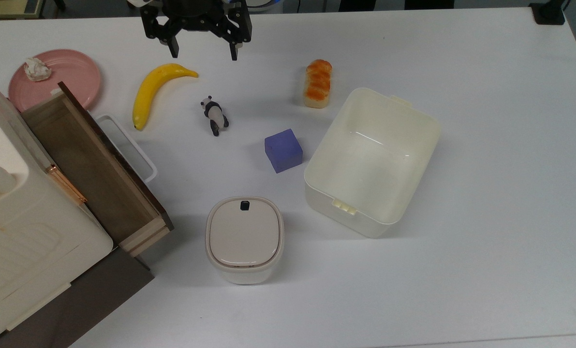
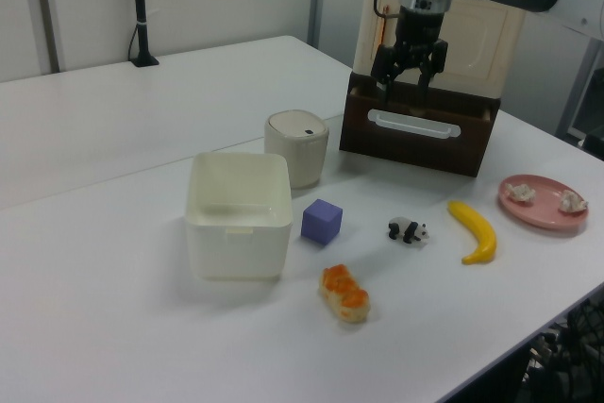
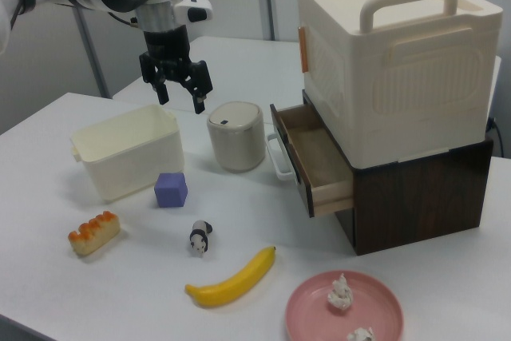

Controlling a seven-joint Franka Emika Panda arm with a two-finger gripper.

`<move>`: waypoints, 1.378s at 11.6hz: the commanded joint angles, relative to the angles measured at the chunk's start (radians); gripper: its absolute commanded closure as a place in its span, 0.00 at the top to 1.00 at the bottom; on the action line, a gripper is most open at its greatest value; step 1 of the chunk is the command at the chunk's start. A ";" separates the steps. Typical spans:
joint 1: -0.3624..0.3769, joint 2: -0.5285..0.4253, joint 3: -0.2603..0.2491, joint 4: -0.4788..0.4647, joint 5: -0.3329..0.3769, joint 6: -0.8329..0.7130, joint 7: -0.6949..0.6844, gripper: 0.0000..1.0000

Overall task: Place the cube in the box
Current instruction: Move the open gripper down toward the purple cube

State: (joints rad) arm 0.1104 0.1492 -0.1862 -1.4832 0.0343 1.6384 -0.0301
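Jaws: your gripper [image 1: 203,50] hangs spread apart, holding and touching nothing, high above the bench [image 1: 486,270].
Cube: the cube [image 1: 283,150] sits on the bench well below and away from the jaws, just beside the box [image 1: 416,169].
Risk: the panda [image 1: 214,115] lies between the jaws and cube; a low approach could knock it.
Risk: gripping off-centre could twist the cube against the box wall.

One purple cube [image 1: 283,150], one cream box [image 1: 372,162], one banana [image 1: 153,92], one panda figurine [image 1: 214,115], one bread loaf [image 1: 318,83], one pink plate [image 1: 55,79], one lidded container [image 1: 244,239].
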 commanded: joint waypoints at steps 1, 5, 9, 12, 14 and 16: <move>0.014 0.004 -0.003 -0.016 -0.040 -0.009 0.016 1.00; 0.020 0.006 -0.001 -0.016 -0.040 -0.009 0.019 1.00; 0.025 0.018 -0.003 -0.017 -0.045 -0.008 0.001 1.00; 0.057 0.029 -0.007 -0.023 -0.054 0.001 -0.017 1.00; 0.069 0.045 -0.009 -0.025 -0.063 0.001 -0.045 1.00; 0.083 0.072 -0.009 -0.025 -0.065 0.001 -0.144 1.00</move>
State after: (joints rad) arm 0.1682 0.2107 -0.1838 -1.4898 -0.0146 1.6385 -0.0863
